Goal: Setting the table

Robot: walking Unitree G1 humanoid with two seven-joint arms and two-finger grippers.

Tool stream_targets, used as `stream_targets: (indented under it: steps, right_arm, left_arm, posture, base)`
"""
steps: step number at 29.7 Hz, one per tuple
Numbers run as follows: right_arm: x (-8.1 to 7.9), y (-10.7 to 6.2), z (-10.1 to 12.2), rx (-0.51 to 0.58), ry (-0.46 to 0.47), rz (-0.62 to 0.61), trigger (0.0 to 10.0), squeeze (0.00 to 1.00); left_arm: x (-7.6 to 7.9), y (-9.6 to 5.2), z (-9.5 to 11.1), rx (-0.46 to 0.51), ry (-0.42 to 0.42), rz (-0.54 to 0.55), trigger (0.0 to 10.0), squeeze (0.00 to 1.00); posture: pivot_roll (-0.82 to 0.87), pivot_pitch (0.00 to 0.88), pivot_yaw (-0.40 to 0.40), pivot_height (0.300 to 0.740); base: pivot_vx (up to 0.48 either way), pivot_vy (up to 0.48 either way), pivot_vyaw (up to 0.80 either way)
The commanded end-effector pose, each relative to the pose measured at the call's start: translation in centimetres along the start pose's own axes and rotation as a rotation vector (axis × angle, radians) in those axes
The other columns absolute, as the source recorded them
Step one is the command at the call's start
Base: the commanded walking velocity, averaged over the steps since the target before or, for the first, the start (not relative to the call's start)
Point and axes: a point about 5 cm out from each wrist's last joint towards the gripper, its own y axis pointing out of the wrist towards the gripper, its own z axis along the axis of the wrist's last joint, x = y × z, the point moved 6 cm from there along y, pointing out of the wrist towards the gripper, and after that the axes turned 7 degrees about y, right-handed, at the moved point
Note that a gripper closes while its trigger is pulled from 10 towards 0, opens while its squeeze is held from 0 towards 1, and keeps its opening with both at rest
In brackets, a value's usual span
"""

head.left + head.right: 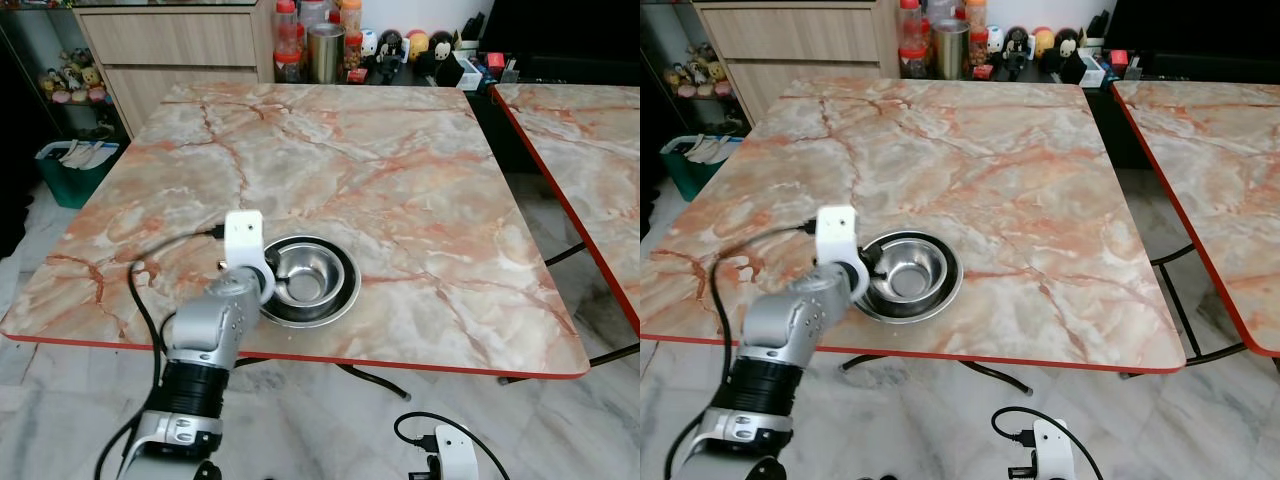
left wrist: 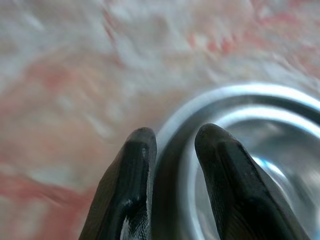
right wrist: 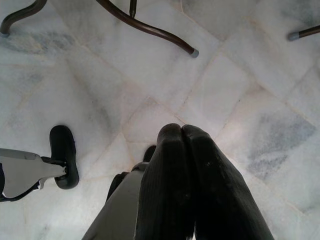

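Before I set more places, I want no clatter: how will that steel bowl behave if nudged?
The steel bowl looks rigid, thin and shiny, so probably light and slippery. On the smooth marble table it would likely slide, not tip. The left gripper straddles its rim.

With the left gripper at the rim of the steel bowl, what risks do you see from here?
1. The left gripper has its fingers astride the rim of the steel bowl, with a small gap. Such a thin hold may slip on smooth metal.
2. The bowl sits inside a steel plate; lifting may drag or rattle it.
3. Both lie near the table's front edge, so a push could send them off.
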Motion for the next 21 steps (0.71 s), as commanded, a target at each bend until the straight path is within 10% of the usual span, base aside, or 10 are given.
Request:
stream_targets:
  steps: [1,12,13,21]
  right_arm:
    - [0.1,0.0,-0.3,-0.012,0.010,-0.002,10.0,0.00]
    - [0.1,0.0,-0.1,-0.011,0.004,0.002,10.0,0.00]
    - [0.0,0.0,-0.1,-0.010,0.002,0.004,10.0,0.00]
    - [0.1,0.0,0.2,0.010,0.012,0.005,10.0,0.00]
  left_arm:
    - [0.2,-0.3,1.7,0.061,0.048,0.009,10.0,0.00]
    - [1.6,-1.3,4.7,0.213,0.036,-0.064,10.0,0.00]
    - [0.8,-1.7,6.3,0.351,0.067,-0.024,10.0,0.00]
    - [-4.4,-2.3,5.0,0.497,0.125,0.181,10.0,0.00]
  posture:
    - [0.01,0.079,-0.011,0.740]
    - [0.01,0.066,-0.012,0.740]
    - [0.01,0.058,-0.009,0.740]
    - [0.00,0.041,-0.006,0.740]
  base:
    - [0.000,0.000,0.00]
    - [0.000,0.000,0.00]
    - [0.000,0.000,0.00]
    - [0.000,0.000,0.00]
